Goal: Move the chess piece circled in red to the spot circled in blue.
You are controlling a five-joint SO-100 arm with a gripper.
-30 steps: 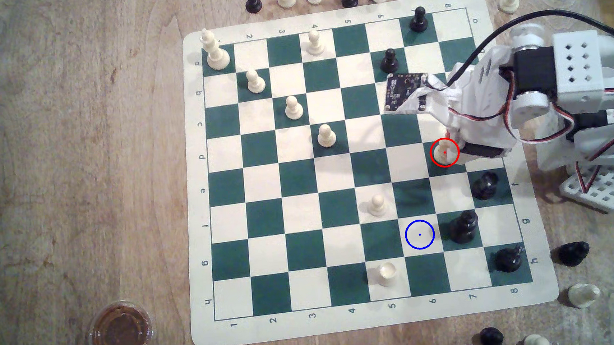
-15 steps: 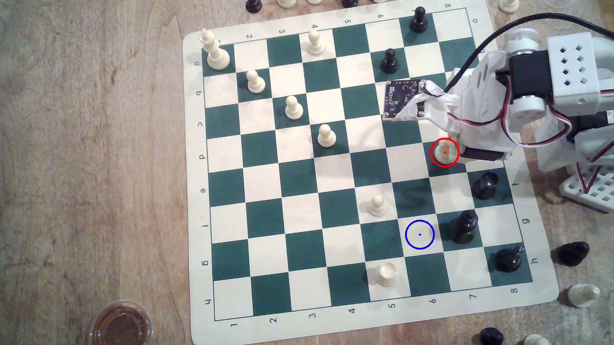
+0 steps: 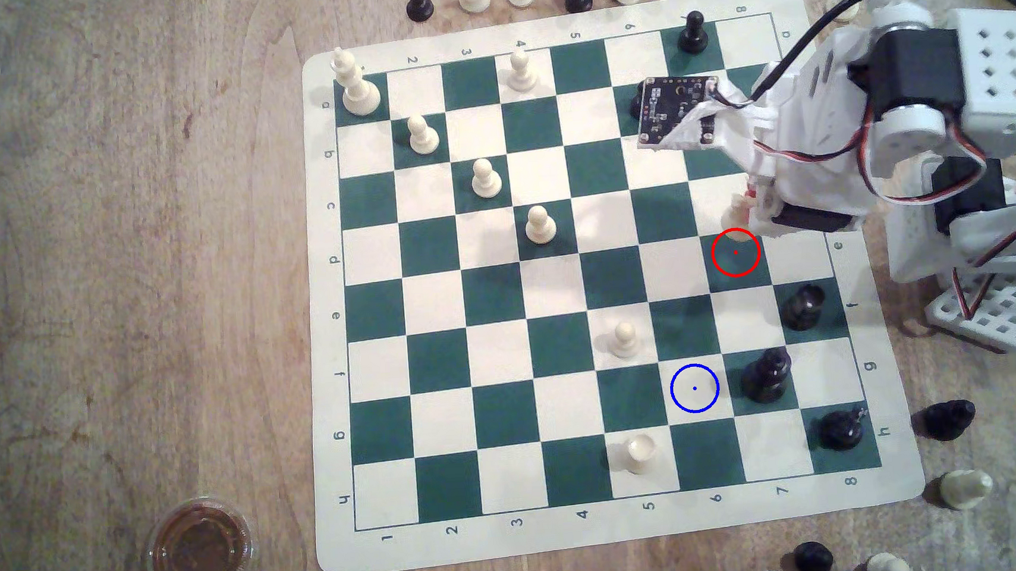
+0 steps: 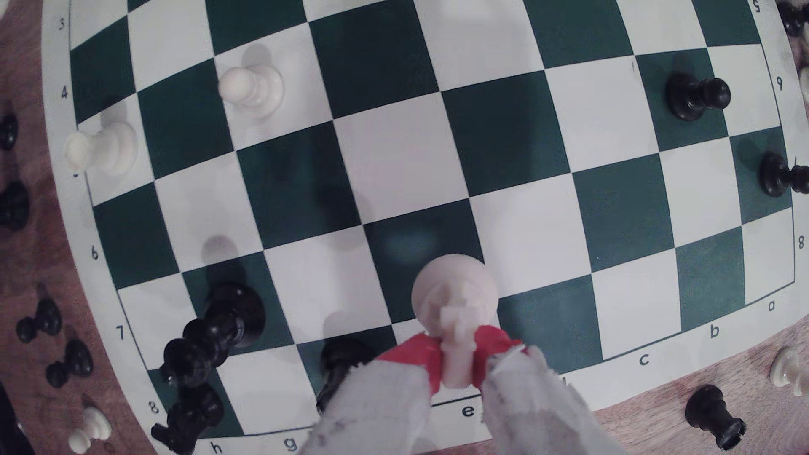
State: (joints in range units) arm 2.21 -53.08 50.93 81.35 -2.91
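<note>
**Knight aloft, blue ring waiting**

While we watch the exterior view, our gripper (image 3: 746, 205) pinches the chess piece circled in red (image 3: 735, 217) above the board (image 3: 572, 535), just off the red-ringed green square (image 3: 735, 252). Well apart lies the spot circled in blue (image 3: 694, 388), beside a tall black piece (image 3: 766, 376) we judge easy to clip.

Over to the wrist view: red-tipped fingers (image 4: 416, 352) clamp the piece's head, base (image 4: 455, 284) hanging free. A thin grip could let it swivel.
</note>
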